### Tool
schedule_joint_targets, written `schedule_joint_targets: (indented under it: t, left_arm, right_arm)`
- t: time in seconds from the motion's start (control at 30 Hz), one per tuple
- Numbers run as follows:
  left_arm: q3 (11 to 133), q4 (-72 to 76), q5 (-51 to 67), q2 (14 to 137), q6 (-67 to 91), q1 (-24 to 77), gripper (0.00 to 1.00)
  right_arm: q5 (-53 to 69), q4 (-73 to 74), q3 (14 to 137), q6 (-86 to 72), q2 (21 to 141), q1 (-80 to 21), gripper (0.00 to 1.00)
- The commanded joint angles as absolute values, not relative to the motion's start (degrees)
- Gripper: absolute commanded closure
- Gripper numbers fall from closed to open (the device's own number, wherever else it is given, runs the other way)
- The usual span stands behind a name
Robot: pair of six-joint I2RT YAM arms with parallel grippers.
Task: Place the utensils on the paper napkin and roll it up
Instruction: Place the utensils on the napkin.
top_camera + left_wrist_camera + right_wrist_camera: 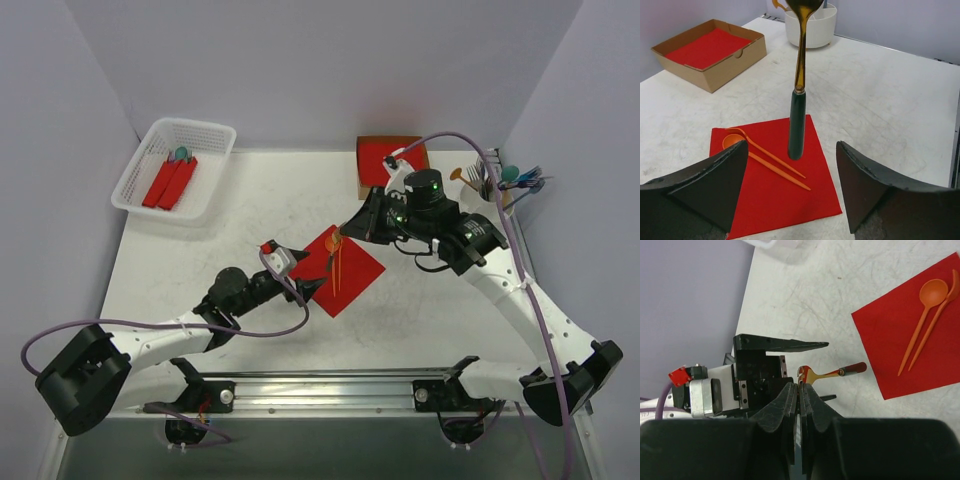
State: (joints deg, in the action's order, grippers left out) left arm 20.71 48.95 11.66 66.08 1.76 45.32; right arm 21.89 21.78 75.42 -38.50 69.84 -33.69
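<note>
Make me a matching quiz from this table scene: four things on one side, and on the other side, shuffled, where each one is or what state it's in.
Things
1. orange spoon
2. gold utensil
3. left gripper
4. cardboard box

Places or states
A. open, gripping nothing
B. holds a red stack
C. lying on the red napkin
D. clamped in the shut right gripper

Pairs: 1-C, 2-D, 3-A, 4-B
</note>
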Motion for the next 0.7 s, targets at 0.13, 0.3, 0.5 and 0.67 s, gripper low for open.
schedule_joint_targets:
  t: [0.13,0.3,0.5,0.67]
  left_arm:
    - [21.7,53.8,16.8,67.3,-1.4,45.7,0.21]
    - [22.1,52.8,16.6,67.4,-1.7,45.7,0.25]
    - [22.8,51.7,16.8,68.1,-1.7,45.6,0.34]
    - [23.7,49.7,16.6,68.6,-1.8,45.6,0.41]
  right_arm:
    - [21.2,21.4,76.6,-37.0,70.0,-38.1,1.00]
    - [21.2,20.9,76.4,-37.5,69.6,-39.4,1.00]
    - [21.8,19.4,75.5,-38.3,69.6,-40.6,1.00]
    - [22.9,18.8,75.3,-38.4,69.8,-40.9,1.00]
